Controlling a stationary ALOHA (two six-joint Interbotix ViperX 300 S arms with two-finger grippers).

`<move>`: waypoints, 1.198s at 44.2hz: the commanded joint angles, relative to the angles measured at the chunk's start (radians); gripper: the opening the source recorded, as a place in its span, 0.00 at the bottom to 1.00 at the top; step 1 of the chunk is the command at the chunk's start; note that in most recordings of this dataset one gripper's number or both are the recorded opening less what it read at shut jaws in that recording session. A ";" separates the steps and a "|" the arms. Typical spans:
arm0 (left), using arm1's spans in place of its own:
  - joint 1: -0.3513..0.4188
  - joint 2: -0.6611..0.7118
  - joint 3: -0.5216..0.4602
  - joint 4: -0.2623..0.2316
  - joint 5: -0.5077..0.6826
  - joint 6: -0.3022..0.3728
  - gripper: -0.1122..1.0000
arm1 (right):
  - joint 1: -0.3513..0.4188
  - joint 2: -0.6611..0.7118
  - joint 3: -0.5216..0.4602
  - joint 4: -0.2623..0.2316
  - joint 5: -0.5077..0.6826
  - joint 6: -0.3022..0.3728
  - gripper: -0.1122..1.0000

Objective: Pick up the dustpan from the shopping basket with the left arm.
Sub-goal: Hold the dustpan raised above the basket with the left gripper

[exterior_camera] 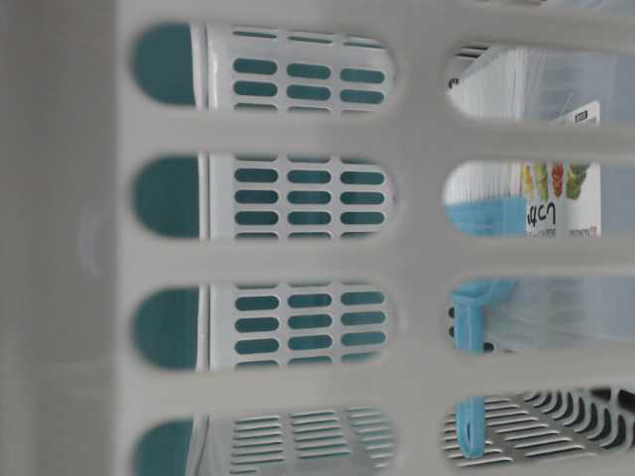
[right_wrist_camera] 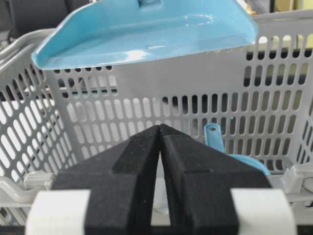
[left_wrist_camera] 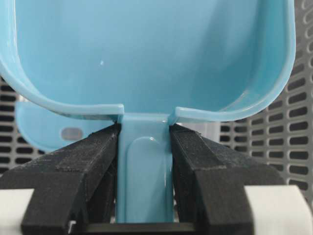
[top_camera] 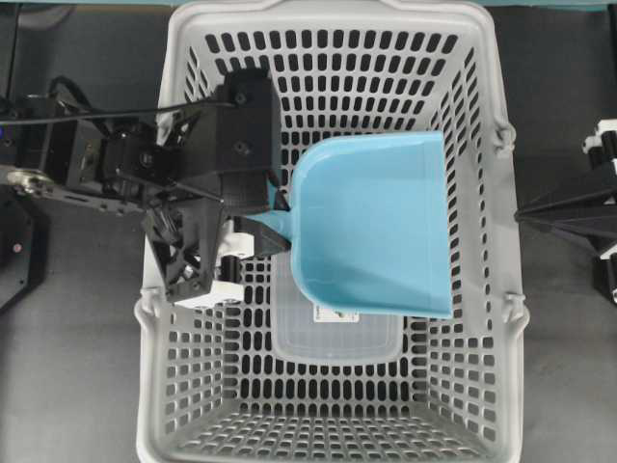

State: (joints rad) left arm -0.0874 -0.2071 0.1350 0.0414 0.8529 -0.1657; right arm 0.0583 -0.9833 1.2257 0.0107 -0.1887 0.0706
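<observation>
The light blue dustpan (top_camera: 371, 227) is held level over the grey shopping basket (top_camera: 333, 12), tray towards the right. My left gripper (top_camera: 275, 217) is shut on its thin handle at the tray's root. In the left wrist view both black fingers (left_wrist_camera: 93, 156) press the sides of the handle (left_wrist_camera: 144, 171), with the tray (left_wrist_camera: 146, 54) filling the top. In the right wrist view the dustpan (right_wrist_camera: 146, 34) hangs above the basket's far wall (right_wrist_camera: 146, 88). My right gripper (top_camera: 525, 214) is shut and empty outside the basket's right wall, its tips (right_wrist_camera: 160, 126) touching.
A clear plastic box (top_camera: 333, 333) lies on the basket floor, partly under the dustpan. A blue handle with a hole (right_wrist_camera: 213, 137) leans inside the basket and also shows in the table-level view (exterior_camera: 469, 416). Basket walls are below the left gripper.
</observation>
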 commanded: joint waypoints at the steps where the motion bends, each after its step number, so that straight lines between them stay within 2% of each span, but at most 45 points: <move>1: -0.003 -0.012 -0.021 0.005 -0.002 0.000 0.36 | 0.003 0.006 -0.005 0.003 -0.006 0.000 0.10; 53: -0.008 -0.008 0.000 0.003 0.000 -0.003 0.36 | 0.002 -0.005 0.005 0.003 -0.006 0.000 0.10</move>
State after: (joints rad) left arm -0.0920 -0.2040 0.1411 0.0430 0.8560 -0.1657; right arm 0.0583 -0.9925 1.2349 0.0092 -0.1887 0.0706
